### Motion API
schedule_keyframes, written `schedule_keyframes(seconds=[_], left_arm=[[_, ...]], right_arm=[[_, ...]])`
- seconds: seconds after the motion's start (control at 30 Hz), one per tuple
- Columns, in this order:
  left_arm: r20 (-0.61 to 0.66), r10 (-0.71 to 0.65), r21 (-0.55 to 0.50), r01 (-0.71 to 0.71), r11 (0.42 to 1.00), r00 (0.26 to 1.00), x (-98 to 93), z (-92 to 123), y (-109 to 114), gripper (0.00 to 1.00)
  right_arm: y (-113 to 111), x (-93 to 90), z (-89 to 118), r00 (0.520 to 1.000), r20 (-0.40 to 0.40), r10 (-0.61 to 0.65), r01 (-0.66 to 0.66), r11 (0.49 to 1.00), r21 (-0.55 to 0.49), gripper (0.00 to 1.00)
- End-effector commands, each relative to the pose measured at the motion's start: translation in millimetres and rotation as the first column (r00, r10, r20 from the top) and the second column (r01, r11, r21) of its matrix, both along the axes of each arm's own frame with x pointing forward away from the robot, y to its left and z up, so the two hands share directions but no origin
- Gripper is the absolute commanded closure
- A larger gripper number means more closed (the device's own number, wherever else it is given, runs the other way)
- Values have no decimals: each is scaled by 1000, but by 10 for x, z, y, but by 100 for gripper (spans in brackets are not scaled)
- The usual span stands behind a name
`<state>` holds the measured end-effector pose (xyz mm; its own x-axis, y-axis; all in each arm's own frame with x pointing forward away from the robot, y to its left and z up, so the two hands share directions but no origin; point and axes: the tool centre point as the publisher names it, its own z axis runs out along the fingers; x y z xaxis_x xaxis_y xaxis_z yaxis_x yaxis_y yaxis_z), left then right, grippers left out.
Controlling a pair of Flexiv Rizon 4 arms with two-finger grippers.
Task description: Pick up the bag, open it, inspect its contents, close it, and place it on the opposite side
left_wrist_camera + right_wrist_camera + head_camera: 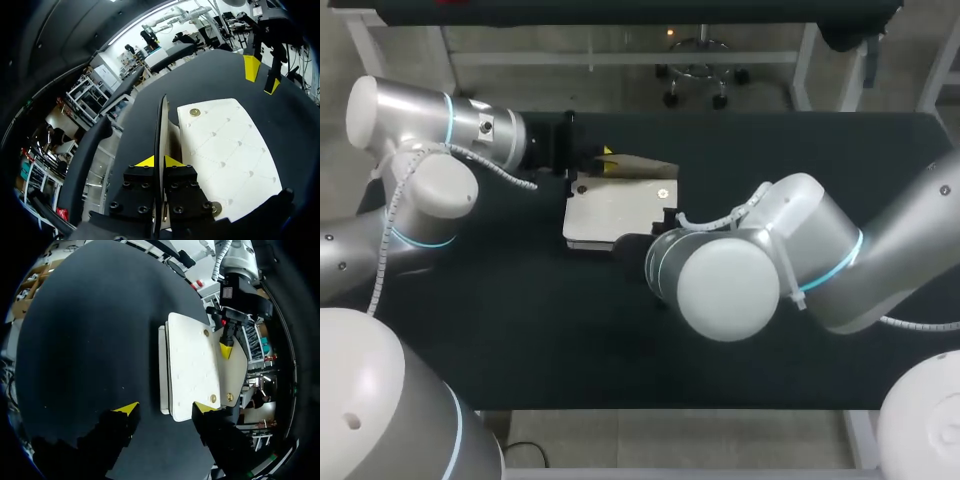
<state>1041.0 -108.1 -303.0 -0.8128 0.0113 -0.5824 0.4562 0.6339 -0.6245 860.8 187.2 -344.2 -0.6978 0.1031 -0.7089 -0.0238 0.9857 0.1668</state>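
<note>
The left gripper [159,161] is clamped on the flap [161,125], which stands as a thin upright edge between its yellow tips. Just beside the flap, the white quilted bag [225,150] lies flat on the black table [85,330]. The right gripper [165,407] hangs spread wide over the bag's other end (whether it touches is unclear).

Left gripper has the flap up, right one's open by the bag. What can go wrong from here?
1. The left gripper pinches the flap only along its thin edge, so it may slip out and drop shut.
2. The right gripper is open and holds nothing, so the bag lies unpinned. More pull on the flap could drag or tip it.
3. Both grippers sit close over the same bag, so a finger clash looks possible.
</note>
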Motion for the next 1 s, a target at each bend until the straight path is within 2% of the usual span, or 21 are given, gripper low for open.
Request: schedule_keyframes(seconds=[0.03, 0.23, 0.57, 0.7, 0.77, 1.0], left_arm=[[10, -6, 2, 6, 1000, 1000, -60, -16, -22, 100], [25, -20, 26, 19, 999, 999, -127, -155, -32, 100], [17, -49, 39, 49, 998, 999, -210, -254, -17, 100], [5, -72, 41, 72, 997, 997, -246, -269, -22, 100], [1, -75, 41, 75, 996, 997, -259, -275, -19, 100], [-15, -83, 46, 83, 995, 996, -284, -299, -1, 100]], right_arm=[[-8, -12, -33, 1000, 6, 1, -1, 1000, 9, 33], [17, 46, -104, 1000, -11, 13, -13, 1000, 11, 34], [47, 158, -195, 999, -20, 25, -25, 1000, 13, 38], [40, 261, -209, 1000, -17, 9, -9, 1000, 6, 51], [19, 318, -211, 1000, -16, 1, -1, 1000, 8, 54], [-6, 429, -267, 1000, -22, -6, 6, 1000, 11, 56]])
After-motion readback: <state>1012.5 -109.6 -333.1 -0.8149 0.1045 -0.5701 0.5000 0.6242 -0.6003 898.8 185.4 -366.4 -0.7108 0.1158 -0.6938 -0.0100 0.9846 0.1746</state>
